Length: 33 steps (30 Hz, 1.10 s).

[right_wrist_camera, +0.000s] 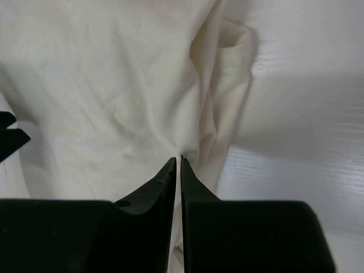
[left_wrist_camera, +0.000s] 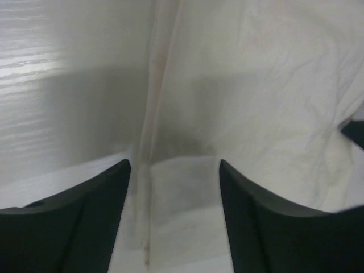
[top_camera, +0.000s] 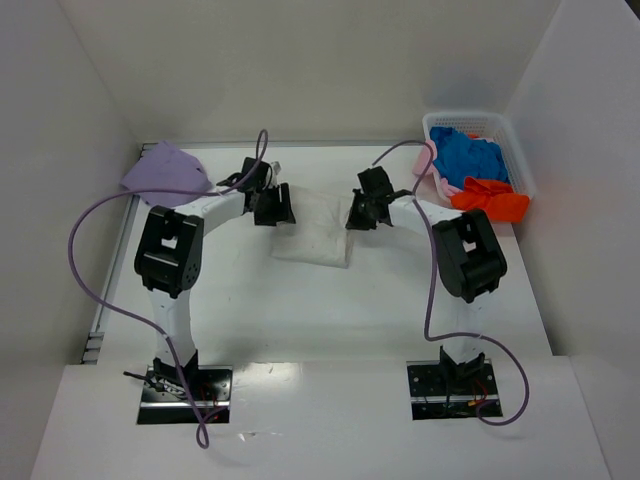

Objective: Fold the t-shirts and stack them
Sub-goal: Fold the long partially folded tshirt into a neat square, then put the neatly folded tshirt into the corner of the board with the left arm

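Off-white t-shirt [top_camera: 315, 236] lies on the table [top_camera: 300, 320], right jaws pinching it, left jaws open.

The off-white t-shirt [top_camera: 312, 238] is soft matt cloth, finely creased. The lavender t-shirt [top_camera: 165, 173] is matt cloth too. The basket [top_camera: 465, 118] is white plastic mesh. The table [right_wrist_camera: 307, 114] is smooth, faintly ridged, with a slight sheen. The left gripper [left_wrist_camera: 174, 162] has fingers [left_wrist_camera: 273, 227] of matt black plastic.

One overhead, two close-ups (shared shirt [top_camera: 312, 240])
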Motion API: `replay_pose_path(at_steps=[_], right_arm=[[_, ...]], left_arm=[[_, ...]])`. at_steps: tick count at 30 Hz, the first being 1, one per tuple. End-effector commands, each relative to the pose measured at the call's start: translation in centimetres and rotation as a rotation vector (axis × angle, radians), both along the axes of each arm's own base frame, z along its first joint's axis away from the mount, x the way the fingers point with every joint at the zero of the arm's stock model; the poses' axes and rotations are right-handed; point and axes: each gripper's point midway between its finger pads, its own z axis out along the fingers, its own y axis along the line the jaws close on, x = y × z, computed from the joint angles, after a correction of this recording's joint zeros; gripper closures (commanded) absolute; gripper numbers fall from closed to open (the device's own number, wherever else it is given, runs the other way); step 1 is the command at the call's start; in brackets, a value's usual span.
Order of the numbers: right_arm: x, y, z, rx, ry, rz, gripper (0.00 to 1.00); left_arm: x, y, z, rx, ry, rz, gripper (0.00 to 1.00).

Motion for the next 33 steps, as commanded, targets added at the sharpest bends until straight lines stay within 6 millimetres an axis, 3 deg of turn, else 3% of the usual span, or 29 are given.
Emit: replay_pose_path(at_steps=[1, 2, 4, 5, 6, 8, 10, 11, 14, 15, 18, 19, 22, 28, 32, 33], right_arm=[[1.1, -1.1, 6.7, -0.004, -0.135, 0.004, 0.87], [1.1, -0.9, 9.1, 0.021, -0.174, 0.011, 0.82], [1.0, -0.9, 11.2, 0.032, -0.22, 0.016, 0.69], [0.6, -1.1, 11.6, 0.029, -0.232, 0.024, 0.54], [0.4, -1.1, 13.4, 0.049, -0.266, 0.029, 0.45], [-0.3, -1.4, 13.6, 0.045, -0.273, 0.035, 0.18], [-0.7, -1.4, 14.2, 0.055, -0.283, 0.042, 0.16], [-1.2, -1.5, 13.4, 0.047, -0.26, 0.042, 0.15], [-1.4, -1.5, 13.2, 0.055, -0.265, 0.049, 0.19], [-1.7, -1.4, 12.4, 0.057, -0.245, 0.058, 0.33], [-1.3, -0.9, 11.0, 0.063, -0.213, 0.062, 0.58], [-0.8, -0.4, 10.8, 0.072, -0.204, 0.073, 0.7], [-0.2, 0.1, 10.1, 0.074, -0.184, 0.081, 0.84], [1.5, 0.5, 8.9, 0.06, -0.169, 0.073, 0.85], [2.4, 0.9, 7.0, 0.044, -0.142, 0.08, 0.85], [2.4, 0.9, 5.5, 0.033, -0.112, 0.08, 0.85]], left_arm=[[0.7, 1.8, 4.5, 0.01, -0.105, 0.001, 0.25], [0.7, 1.9, 4.6, 0.008, -0.112, 0.001, 0.19], [0.9, 2.1, 5.3, 0.002, -0.138, -0.02, 0.06], [0.6, 1.6, 5.0, -0.016, -0.129, -0.052, 0.06], [0.5, 1.7, 4.1, -0.03, -0.104, -0.058, 0.06], [0.6, 1.4, 3.2, -0.072, -0.089, -0.078, 0.06], [0.7, 1.1, 2.2, -0.149, -0.057, -0.081, 0.06], [0.5, 1.4, 1.5, -0.17, -0.038, -0.075, 0.06], [0.2, 1.2, 0.5, -0.207, -0.016, -0.079, 0.06], [0.1, 1.2, 0.0, -0.206, -0.006, -0.078, 0.05], [0.1, 1.1, -0.3, -0.213, -0.002, -0.083, 0.03], [0.0, 1.0, -0.7, -0.22, 0.01, -0.088, 0.03], [-0.2, 0.7, -1.1, -0.262, 0.039, -0.1, 0.02], [-1.7, -0.2, -3.2, -0.321, 0.13, -0.135, 0.0], [-2.9, -0.6, -4.1, -0.327, 0.175, -0.145, 0.0], [-3.0, -0.7, -4.0, -0.337, 0.177, -0.151, 0.0]])
